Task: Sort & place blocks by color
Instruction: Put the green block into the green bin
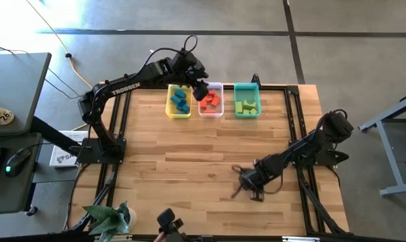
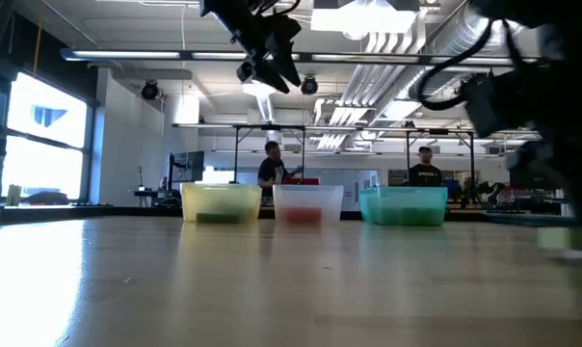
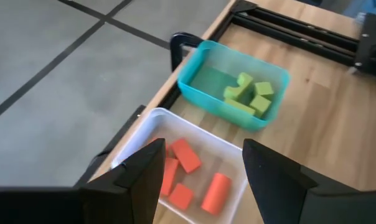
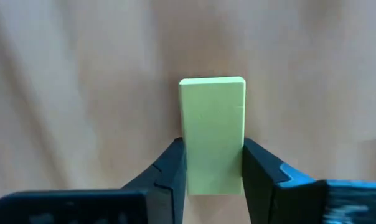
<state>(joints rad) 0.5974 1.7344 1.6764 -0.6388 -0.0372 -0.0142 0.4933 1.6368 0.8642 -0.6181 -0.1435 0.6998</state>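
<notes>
Yellow-green is what stands out in my right wrist view: a flat bar-shaped block (image 4: pixel 211 134) lying on the wooden table (image 1: pixel 189 168), with my right gripper (image 4: pixel 211 171) down around its near end, one dark finger pressed against each long side, so I am clamped on it. From above, that gripper (image 1: pixel 247 180) sits low over the table's near right part, well apart from the three trays lined up along the far edge. My left gripper (image 3: pixel 200 171) hangs in the air above the clear tray (image 1: pixel 210 109), its fingers (image 3: pixel 272 171) standing apart with nothing between them; in the low view it (image 2: pixel 272 58) is high over the row of trays. Beneath it, the clear tray holds red-orange blocks (image 3: pixel 191 174), several bars and a cylinder among them. Just beside it on one side, the teal tray (image 3: pixel 203 99) holds a small heap of yellow-green blocks (image 3: pixel 249 93); on the other side, the yellow tray (image 1: pixel 178 111) holds blue blocks (image 1: pixel 181 99). Seen level across the table, the three trays stand side by side, the yellow one (image 2: pixel 221 203), the clear one (image 2: pixel 307 203) and the teal one (image 2: pixel 403 205), with two people (image 2: pixel 272 166) in the room far behind them.
</notes>
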